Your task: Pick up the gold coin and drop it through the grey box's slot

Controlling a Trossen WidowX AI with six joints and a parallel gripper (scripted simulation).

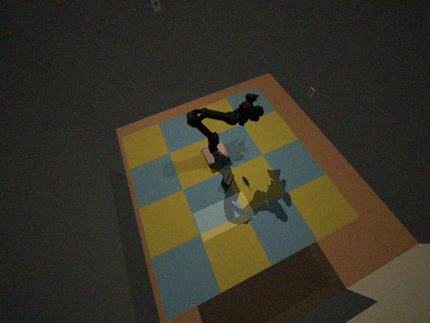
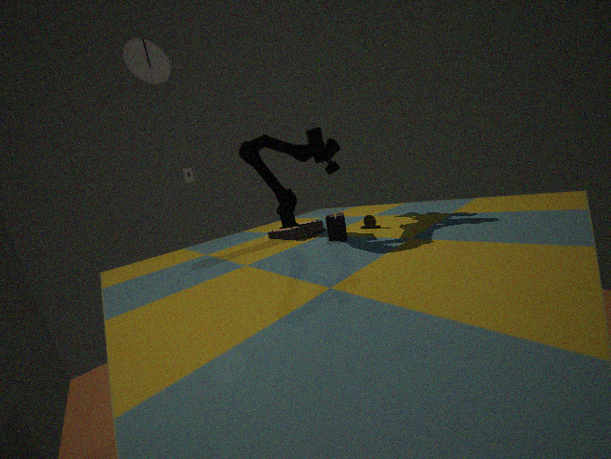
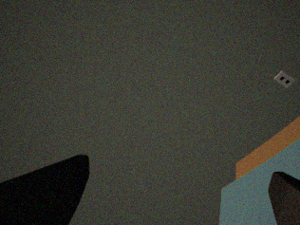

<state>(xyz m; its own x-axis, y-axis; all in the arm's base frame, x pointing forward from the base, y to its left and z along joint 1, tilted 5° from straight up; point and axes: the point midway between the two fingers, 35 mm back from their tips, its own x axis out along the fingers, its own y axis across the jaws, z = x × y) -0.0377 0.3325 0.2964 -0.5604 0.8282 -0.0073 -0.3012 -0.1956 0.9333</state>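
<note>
The coin (image 2: 369, 220) stands upright on its edge, dark in the shade, in the low dark holder (image 2: 370, 227) (image 1: 246, 181). In the top view the coin and holder merge into one thin dark shape. The closed box (image 1: 229, 180) (image 2: 336, 228) stands beside the holder, close to the arm's base; its lid shows a narrow dark slot in the top view. My gripper (image 3: 180, 175) is open, its fingers wide apart with nothing between them in the wrist view. It hangs high above the table, away from coin and box. Neither of them shows in the wrist view.
The arm's base plate (image 1: 207, 156) (image 2: 296, 230) is beside the box. The yellow and blue checkered mat (image 1: 174, 226) (image 2: 207, 315) has the arm's shadows across it. An orange table border (image 1: 368, 226) (image 3: 266, 146) surrounds the mat. A wall outlet (image 3: 284, 79) shows in the wrist view.
</note>
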